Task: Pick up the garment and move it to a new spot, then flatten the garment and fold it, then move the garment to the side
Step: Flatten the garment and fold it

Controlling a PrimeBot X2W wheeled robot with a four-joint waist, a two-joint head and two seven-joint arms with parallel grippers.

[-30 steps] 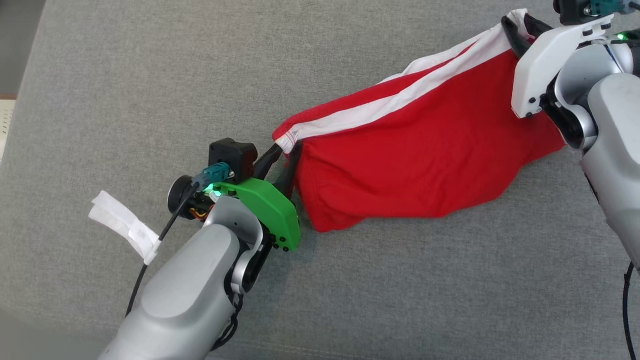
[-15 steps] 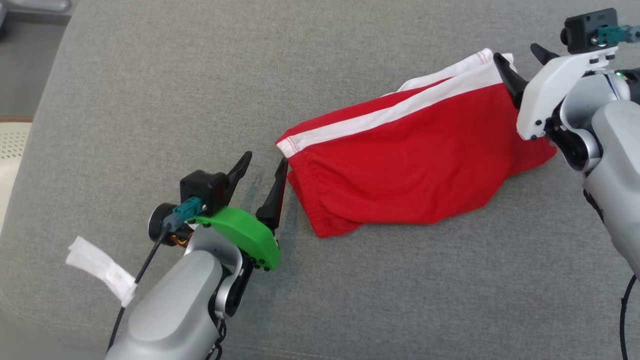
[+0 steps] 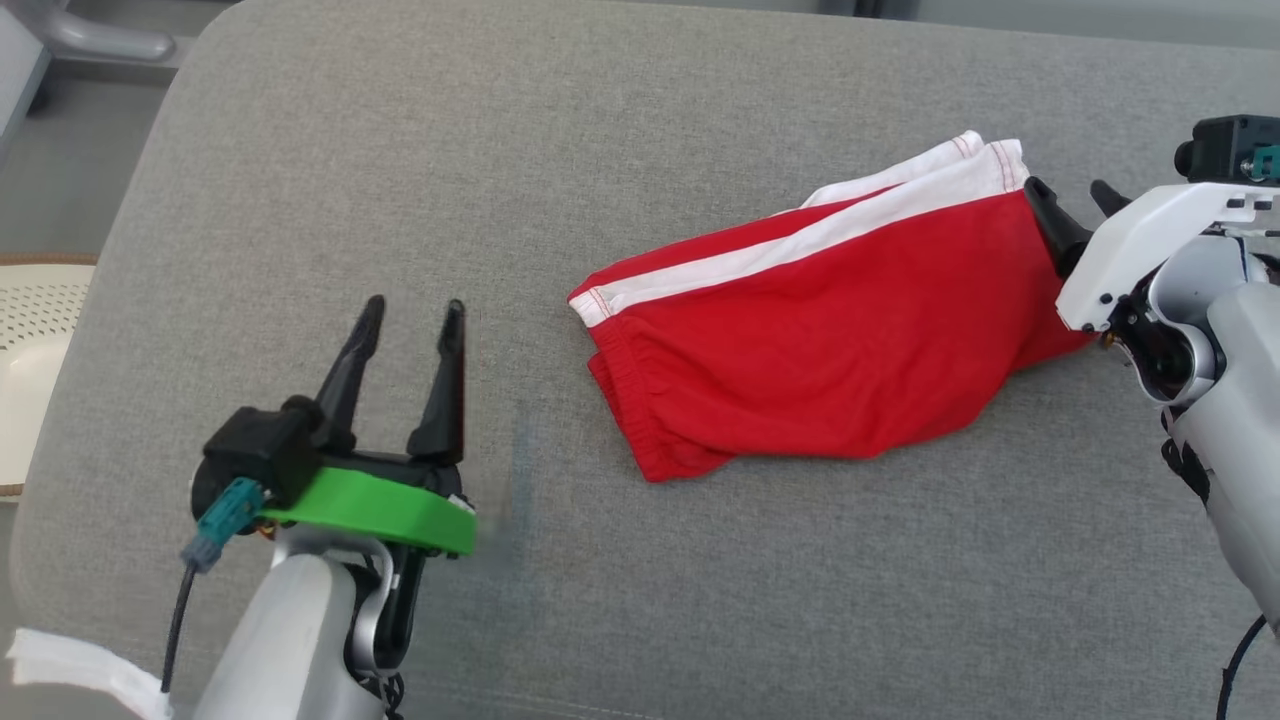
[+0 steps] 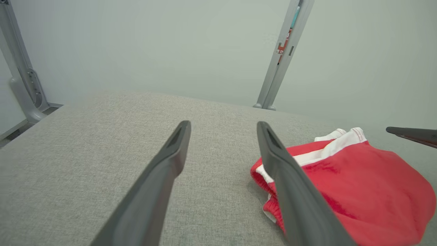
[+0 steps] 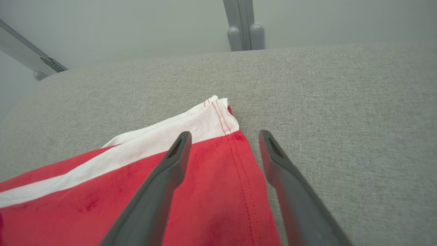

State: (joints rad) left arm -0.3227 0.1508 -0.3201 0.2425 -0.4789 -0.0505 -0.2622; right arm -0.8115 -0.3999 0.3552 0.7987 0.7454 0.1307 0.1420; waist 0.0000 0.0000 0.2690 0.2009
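A soft, light garment [image 3: 810,370] is laid between left gripper [image 3: 415,303] and right gripper [image 3: 1064,185], both spread empty; white-banded corners are judged graspable.

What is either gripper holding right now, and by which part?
Nothing. The left gripper is open, apart from the red garment; the right gripper is open at its white-striped end.

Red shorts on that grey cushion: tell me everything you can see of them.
The red shorts look like soft knit cotton, with a white side stripe stitched in red at the hem and a gathered elastic waistband. They lie doubled over, slightly rumpled, slanting across the grey cushion. The right gripper is open, its fingers straddling the hem edge, contact unclear; the left gripper is open and well apart.
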